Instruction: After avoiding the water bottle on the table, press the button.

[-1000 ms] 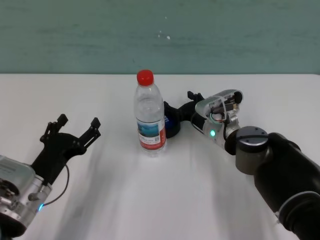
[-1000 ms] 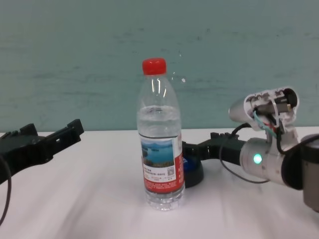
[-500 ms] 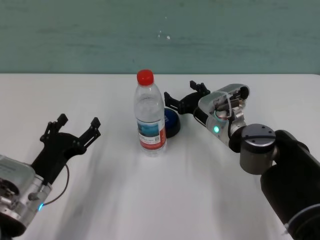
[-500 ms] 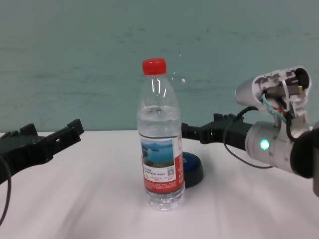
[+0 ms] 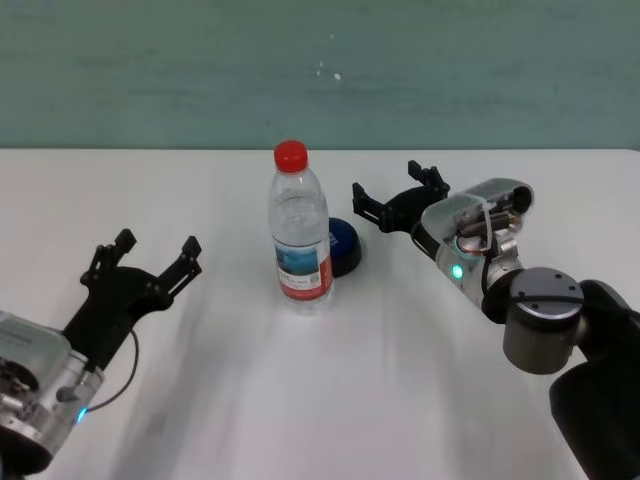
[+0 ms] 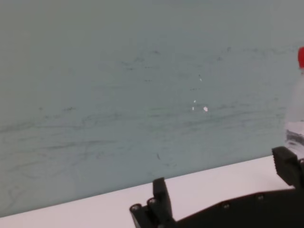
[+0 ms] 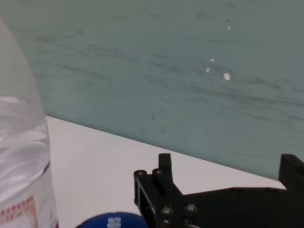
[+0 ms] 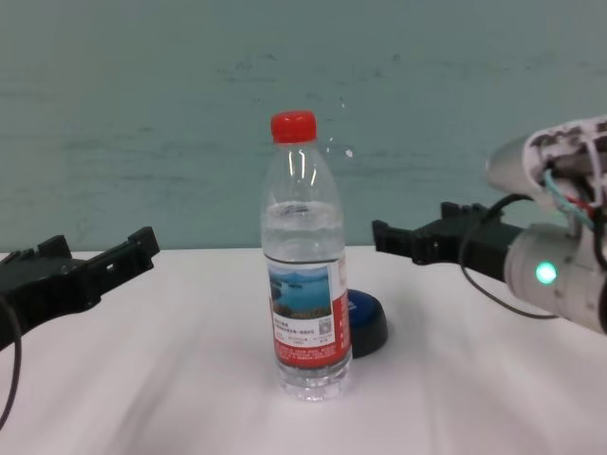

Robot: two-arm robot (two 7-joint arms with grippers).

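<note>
The water bottle [image 5: 300, 235], clear with a red cap and a lake label, stands upright at the middle of the white table [image 5: 300, 400]; it also shows in the chest view [image 8: 305, 284]. The blue-domed button [image 5: 346, 246] on its black base sits just behind and to the right of the bottle, partly hidden by it, and shows in the chest view [image 8: 366, 318] and the right wrist view [image 7: 111, 221]. My right gripper [image 5: 386, 180] is open, raised above the table to the right of the button, apart from it. My left gripper [image 5: 157, 242] is open and empty, far left of the bottle.
A teal wall [image 5: 320, 70] runs behind the table's far edge. Bare tabletop lies in front of the bottle and between it and my left gripper.
My right gripper has lifted from the button and drawn back to the right, away from the bottle. The bottle, the button and the left arm have not moved.
</note>
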